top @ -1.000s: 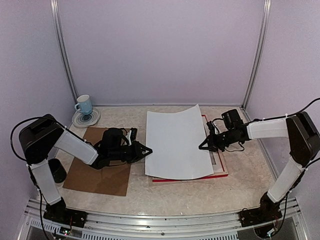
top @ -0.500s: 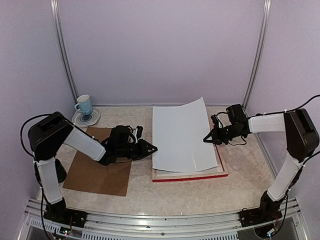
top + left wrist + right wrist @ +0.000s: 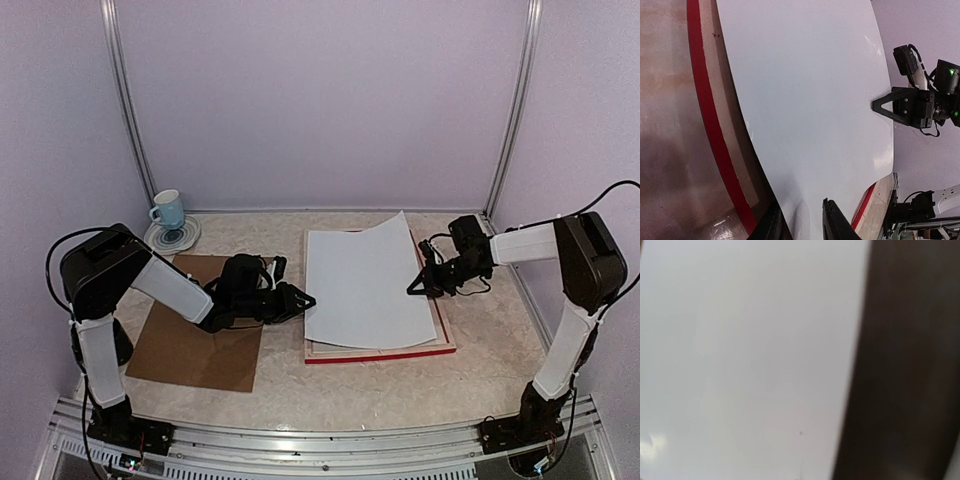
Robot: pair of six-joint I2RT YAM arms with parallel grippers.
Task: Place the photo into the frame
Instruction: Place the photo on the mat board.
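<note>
The photo [image 3: 365, 285] lies white back up on the frame [image 3: 380, 355], whose red face shows along the near edge; its far right corner curls upward. My left gripper [image 3: 308, 299] is at the photo's left edge. In the left wrist view the fingers [image 3: 832, 222] stand a little apart, open, with the photo [image 3: 805, 90] edge loose between them beside the frame's red bar [image 3: 702, 100]. My right gripper [image 3: 410, 290] is shut, its pointed tip on the photo's right edge; whether it pinches the paper is unclear. The right wrist view shows only the photo [image 3: 740, 350] close up and a dark blur.
A brown backing board [image 3: 195, 340] lies under my left arm. A blue cup [image 3: 168, 210] stands on a saucer [image 3: 172, 238] at the back left. Booth walls close three sides, and a metal rail [image 3: 300, 440] runs along the near edge.
The photo has shifted right and settled flatter over the frame. My left gripper followed it right and its jaws have parted. The right gripper drew back to the right.
</note>
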